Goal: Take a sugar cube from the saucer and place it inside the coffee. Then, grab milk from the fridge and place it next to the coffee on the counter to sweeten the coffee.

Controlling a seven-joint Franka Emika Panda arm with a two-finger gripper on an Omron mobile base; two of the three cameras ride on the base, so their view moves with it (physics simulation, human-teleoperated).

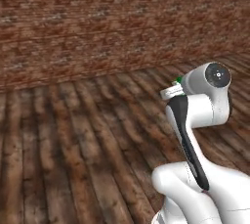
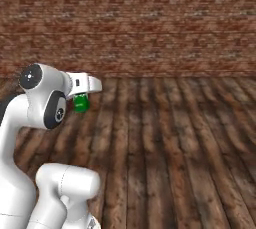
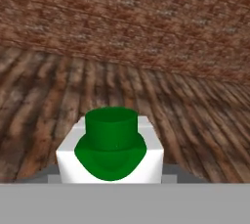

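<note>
The milk (image 3: 110, 149), a white carton with a green cap and green marking, sits right at the bottom of the hand view, held in the air. My gripper (image 2: 82, 95) is shut on the milk, and the carton hides the fingertips. In the right base view the milk's green top (image 2: 81, 104) pokes out just under the white hand. A sliver of that green (image 1: 179, 78) peeks out behind the arm's upper joint in the left base view. The sugar cube, saucer, coffee, fridge and counter are out of view.
A red-brown brick wall (image 1: 122, 22) stands straight ahead across both base views. Dark wooden floor planks (image 2: 175, 148) stretch from the base up to the wall, with open floor on both sides of the arm.
</note>
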